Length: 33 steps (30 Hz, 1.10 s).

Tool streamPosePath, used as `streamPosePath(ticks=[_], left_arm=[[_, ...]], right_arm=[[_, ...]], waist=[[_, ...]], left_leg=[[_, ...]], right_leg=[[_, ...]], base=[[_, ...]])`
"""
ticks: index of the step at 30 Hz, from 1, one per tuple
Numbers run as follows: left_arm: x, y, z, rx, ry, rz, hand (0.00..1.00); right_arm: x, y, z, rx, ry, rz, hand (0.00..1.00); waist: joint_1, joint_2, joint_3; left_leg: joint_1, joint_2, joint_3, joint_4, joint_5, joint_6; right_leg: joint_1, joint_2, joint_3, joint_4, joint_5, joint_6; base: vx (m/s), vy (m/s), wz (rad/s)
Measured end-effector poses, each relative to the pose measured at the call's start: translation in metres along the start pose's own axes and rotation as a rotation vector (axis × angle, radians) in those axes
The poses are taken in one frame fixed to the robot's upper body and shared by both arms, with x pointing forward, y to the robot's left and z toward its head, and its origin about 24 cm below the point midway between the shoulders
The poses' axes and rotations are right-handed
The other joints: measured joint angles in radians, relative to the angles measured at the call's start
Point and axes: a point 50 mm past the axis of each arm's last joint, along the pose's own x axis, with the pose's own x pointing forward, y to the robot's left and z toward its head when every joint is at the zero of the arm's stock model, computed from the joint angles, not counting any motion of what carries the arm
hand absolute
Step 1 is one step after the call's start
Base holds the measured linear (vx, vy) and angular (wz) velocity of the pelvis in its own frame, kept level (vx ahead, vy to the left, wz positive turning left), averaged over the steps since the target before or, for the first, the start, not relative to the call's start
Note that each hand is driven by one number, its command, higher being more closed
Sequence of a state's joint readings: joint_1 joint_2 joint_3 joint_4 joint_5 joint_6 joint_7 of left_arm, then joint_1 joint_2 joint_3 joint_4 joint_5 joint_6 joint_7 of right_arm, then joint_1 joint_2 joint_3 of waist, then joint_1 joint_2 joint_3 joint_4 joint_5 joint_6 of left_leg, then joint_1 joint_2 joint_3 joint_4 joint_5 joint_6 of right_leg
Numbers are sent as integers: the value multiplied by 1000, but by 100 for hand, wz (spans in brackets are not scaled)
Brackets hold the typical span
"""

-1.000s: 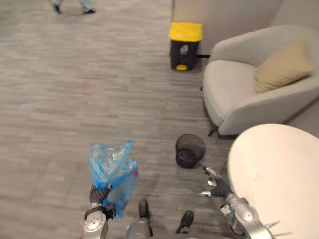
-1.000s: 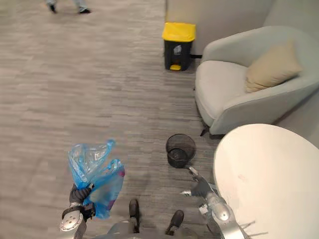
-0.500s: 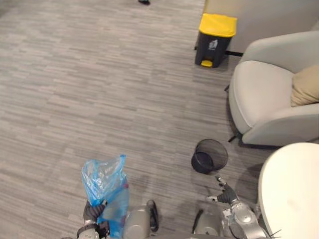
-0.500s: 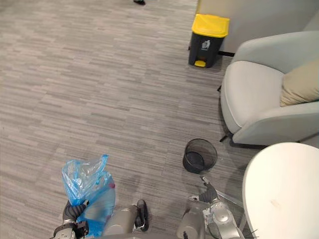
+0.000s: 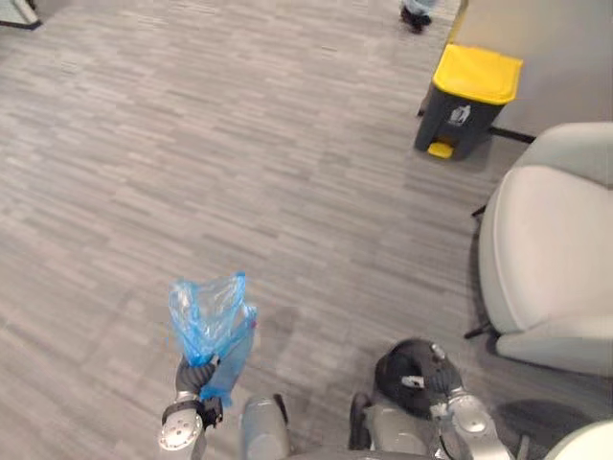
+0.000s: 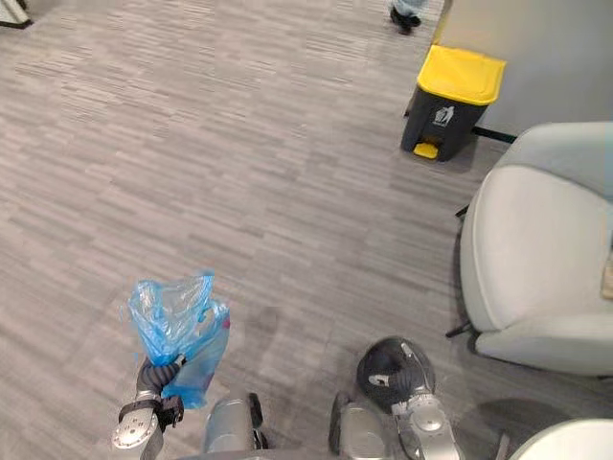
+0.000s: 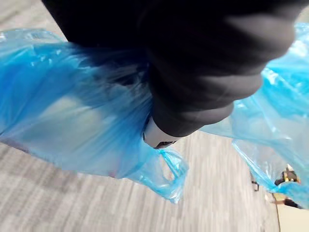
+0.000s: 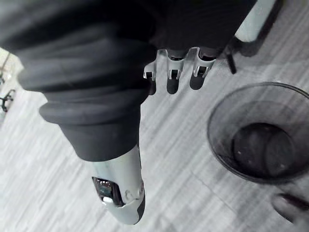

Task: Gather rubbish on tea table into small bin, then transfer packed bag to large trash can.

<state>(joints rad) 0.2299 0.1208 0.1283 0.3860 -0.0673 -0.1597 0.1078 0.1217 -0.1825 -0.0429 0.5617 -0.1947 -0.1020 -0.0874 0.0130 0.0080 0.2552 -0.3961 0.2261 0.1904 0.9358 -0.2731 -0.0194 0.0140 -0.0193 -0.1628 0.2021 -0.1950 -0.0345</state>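
Observation:
A blue plastic rubbish bag (image 5: pixel 213 326) with some contents hangs above the floor; my left hand (image 5: pixel 192 377) is shut on its gathered neck at the lower left. In the left wrist view the bag (image 7: pixel 72 121) spreads round the hand (image 7: pixel 161 130). The small black mesh bin (image 6: pixel 381 362) stands on the floor at the bottom middle and looks bare inside (image 8: pixel 256 142). My right hand (image 5: pixel 438 380) hangs open just beside and above its rim, holding nothing, fingers (image 8: pixel 173 73) relaxed. The large dark trash can with a yellow lid (image 5: pixel 471 99) stands far off at the upper right.
A light grey armchair (image 5: pixel 551 249) fills the right side, between the small bin and the trash can. The white tea table's edge (image 6: pixel 565 443) shows at the bottom right corner. A person's feet (image 5: pixel 416 13) are at the top, beyond the trash can. Wide grey floor lies left.
The whole view has swung, so the chair, table and trash can slid toward the right edge. The bag stays in my left hand. My right hand now shows over the small bin.

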Motion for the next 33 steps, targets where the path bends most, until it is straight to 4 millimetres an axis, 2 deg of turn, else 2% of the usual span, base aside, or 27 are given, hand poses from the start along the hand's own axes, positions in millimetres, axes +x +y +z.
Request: streamPosePath(ticks=[2,3,4,5,6,7,8,9,10,11,12,13,14,15,17,18,19,20,21,22,23,25,26,28,30,31,33], left_arm=[[2,-2,3,1,-13,-8,100],[4,-4,6,0,-22,-15,100],[3,-4,6,8,-22,-18,100],[2,-4,4,16,-16,-18,100],[2,0,1,35,-1,-9,100],[3,0,3,41,-6,-6,100],[4,2,7,35,-22,2,100],[3,0,6,31,-22,-1,100],[1,-1,3,29,-11,-5,100],[0,-1,2,35,-3,-10,100],[0,0,1,43,-1,-13,100],[-1,2,1,73,-1,-24,100],[-1,3,2,76,-2,-21,100],[0,6,4,90,-11,-16,100],[2,4,8,88,-26,-18,100],[4,4,9,89,-29,-18,100],[4,5,9,89,-29,-17,100],[5,6,10,91,-31,-12,100],[5,8,10,107,-31,-9,100],[4,9,8,116,-26,-6,100],[4,3,3,111,-3,-17,100],[4,0,2,116,-2,-29,100],[4,-3,1,106,2,-32,100],[1,-8,-5,95,26,-40,100],[1,-12,-4,98,23,-59,100],[0,-13,-4,99,22,-62,100],[0,-12,-5,98,25,-62,100]], right_arm=[[4,0,7,2,-19,-3,0],[6,-1,11,4,-31,-6,0],[9,-3,11,16,-28,-17,0],[9,-4,10,16,-23,-21,0],[9,7,7,38,3,-3,0],[8,9,6,43,3,5,0],[7,11,6,41,1,10,0],[6,12,5,38,5,13,0],[5,14,2,38,14,20,0],[4,16,1,37,19,25,0],[3,17,0,33,22,28,0],[2,19,-2,16,26,36,0],[2,20,-2,16,26,37,0],[2,19,0,15,19,35,0],[2,18,-1,11,21,34,0],[2,18,-1,7,26,33,0],[2,18,-2,5,29,33,0],[1,17,-5,1,38,32,0],[-4,18,-12,-1,61,33,0],[-6,17,-16,-2,71,33,0],[-4,11,-17,-19,83,26,0],[-2,7,-11,-25,60,15,0],[1,5,-8,-32,51,12,0],[1,7,-7,-24,51,12,0],[2,5,-6,-23,46,5,0],[5,4,-2,-24,32,0,0],[10,3,8,-18,4,-5,0]], waist=[[9,-15,7],[24,-23,7],[42,-15,4],[58,2,-1],[58,-39,-13],[57,-54,-24],[54,-67,-31],[54,-70,-33],[54,-74,-31],[47,-73,-31],[38,-74,-31],[15,-73,-30],[9,-72,-30],[-2,-57,-24],[-10,-54,-23],[-18,-48,-20],[-23,-49,-20],[-28,-52,-22],[-29,-72,-34],[-32,-83,-41],[-38,-37,-51],[-48,-7,-55],[-43,16,-42],[-20,17,-30],[3,1,-29],[11,-8,-26],[35,-13,-21]], left_leg=[[-56,-54,-25,-132,4,-4],[-88,-111,-71,-322,36,-36],[-69,-137,-115,-580,146,-56],[-53,-133,-133,-688,222,-60],[-46,-149,-122,-618,315,-14],[-47,-157,-111,-597,290,-1],[-49,-159,-82,-529,210,9],[-36,-158,-65,-501,174,16],[21,-161,-33,-476,126,29],[76,-164,-20,-477,87,40],[105,-165,-12,-482,69,45],[227,-164,13,-540,37,51],[268,-163,21,-573,35,49],[346,-154,38,-650,38,41],[409,-134,59,-697,35,20],[458,-118,68,-727,28,5],[475,-113,71,-734,26,-3],[522,-106,75,-750,11,-32],[575,-112,76,-751,-21,-86],[598,-115,71,-743,-35,-106],[606,-69,57,-674,-42,-129],[531,-16,42,-468,-12,-140],[440,40,14,-233,46,-144],[319,90,-2,51,11,-110],[239,70,10,39,-13,-79],[166,40,5,-50,-26,-56],[102,-20,-9,-293,-17,-55]], right_leg=[[56,-6,32,-63,0,0],[88,-16,55,-97,-2,3],[112,-14,91,-105,-23,32],[133,-3,115,-106,-43,49],[155,-37,168,-81,-95,78],[140,-54,178,-51,-99,85],[101,-73,210,63,-108,110],[79,-83,223,139,-106,144],[29,-107,228,326,-77,265],[-19,-125,225,475,-29,316],[-46,-127,217,550,-30,314],[-155,-160,111,740,-63,257],[-193,-168,66,749,-78,227],[-280,-177,-35,710,-113,159],[-356,-170,-124,573,-119,116],[-396,-152,-179,379,-73,90],[-403,-138,-191,292,-35,83],[-402,-100,-192,105,76,66],[-396,-82,-180,-28,225,45],[-393,-86,-157,-15,318,4],[-418,-62,-149,121,293,-35],[-411,-38,-156,166,205,-53],[-356,0,-148,145,177,-65],[-202,59,-115,50,158,-80],[-112,70,-81,-14,150,-87],[-63,77,-45,-60,141,-92],[-14,76,21,-108,135,-80]], base=[[550,27,-57],[659,152,-100],[577,188,-111],[706,290,-121],[588,229,-77],[673,242,-72],[438,132,-44],[534,176,-66],[417,145,-61],[521,161,-53],[507,133,-42],[587,113,-32],[570,52,-40],[573,-8,-29],[502,-52,-23],[424,-71,-10],[561,-120,-1],[613,-158,7],[631,-187,13],[768,-246,10],[623,-221,7],[529,-197,-15],[548,-202,-35],[575,-160,-53],[506,-63,-57],[527,-26,-77],[410,61,-86]])
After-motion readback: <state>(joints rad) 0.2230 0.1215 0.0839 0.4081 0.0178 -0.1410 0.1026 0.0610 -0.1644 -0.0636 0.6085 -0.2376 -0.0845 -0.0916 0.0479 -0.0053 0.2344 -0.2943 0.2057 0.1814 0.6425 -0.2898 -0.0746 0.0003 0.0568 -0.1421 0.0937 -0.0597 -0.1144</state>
